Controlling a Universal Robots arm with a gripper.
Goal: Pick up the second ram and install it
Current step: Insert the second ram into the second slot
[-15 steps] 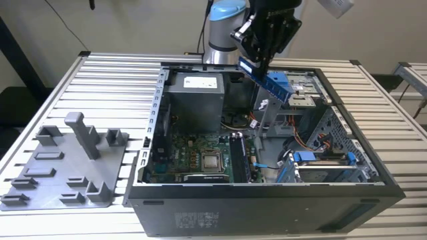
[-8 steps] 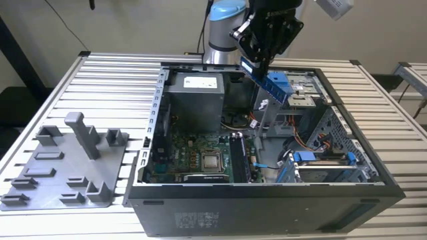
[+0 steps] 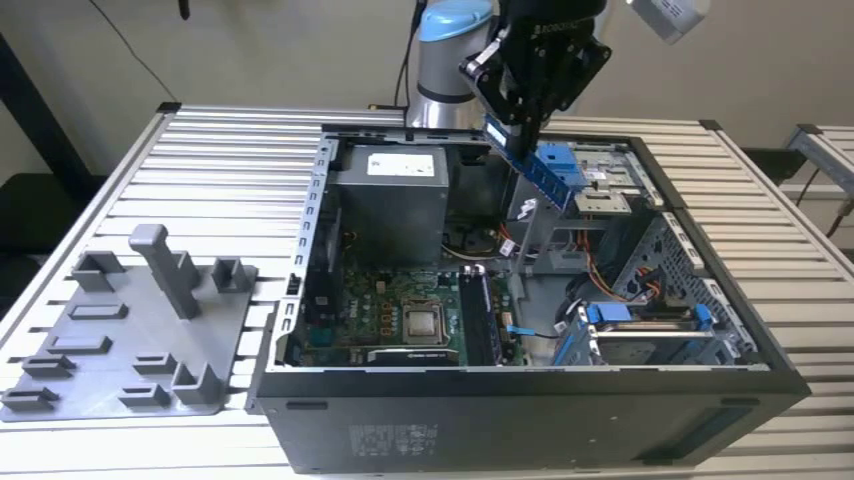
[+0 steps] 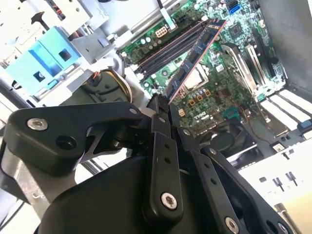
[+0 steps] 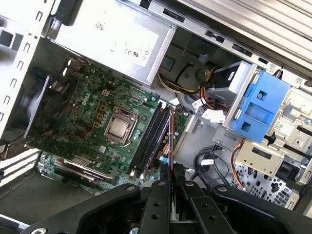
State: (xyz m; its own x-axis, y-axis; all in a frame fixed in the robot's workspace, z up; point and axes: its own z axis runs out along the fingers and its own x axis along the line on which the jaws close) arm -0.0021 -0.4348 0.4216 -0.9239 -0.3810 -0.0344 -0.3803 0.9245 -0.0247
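Though edge-on in first wrist view (broadside in second), ram [image 5: 171, 136] clamped by end effector [image 5: 170, 170].

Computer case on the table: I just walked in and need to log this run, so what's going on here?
The robot's hand is shut on a long, narrow memory stick and holds it tilted in the air above the open computer case. In the first wrist view the stick hangs over the motherboard, roughly in line with the memory slots beside the processor chip. It is not yet seated in a slot.
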